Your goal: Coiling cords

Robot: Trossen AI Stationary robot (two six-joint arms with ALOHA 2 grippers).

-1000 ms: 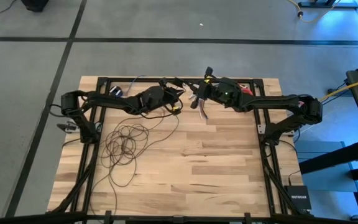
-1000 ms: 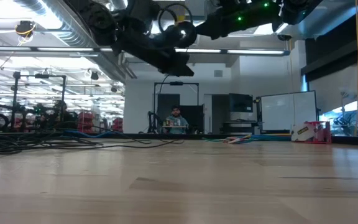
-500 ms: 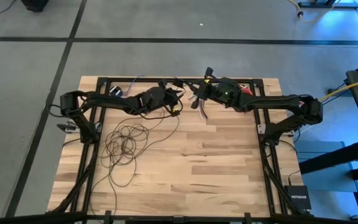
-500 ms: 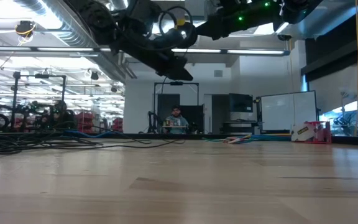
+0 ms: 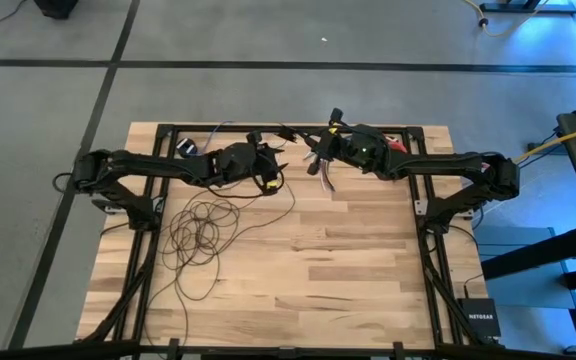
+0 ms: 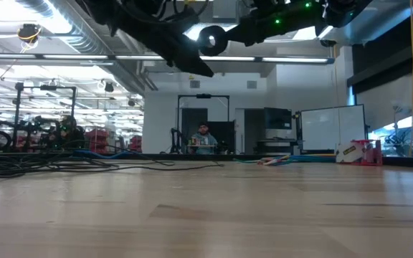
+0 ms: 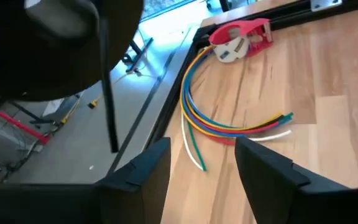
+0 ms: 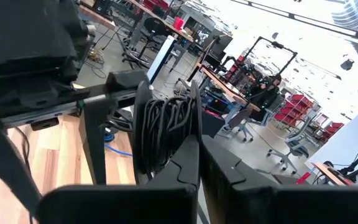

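Both arms hang high over the far edge of the wooden table [image 5: 348,260], leaving its near and middle boards free. The left gripper [image 7: 197,180] has its fingers spread with nothing between them, while the right gripper [image 8: 199,149] pinches the thin edge of a black spool wound with dark cord. The remaining thin dark wire lies in loose loops on the table's left side, and a bundle of coloured wires [image 7: 222,124] lies near the far edge.

In the low view both arms are cut off by the top edge, and the loose cords [image 6: 27,166] on the table blur into a dark tangle. In the left wrist view, the left gripper [image 7: 201,168] loses its finger bases (only tips show) below the frame.
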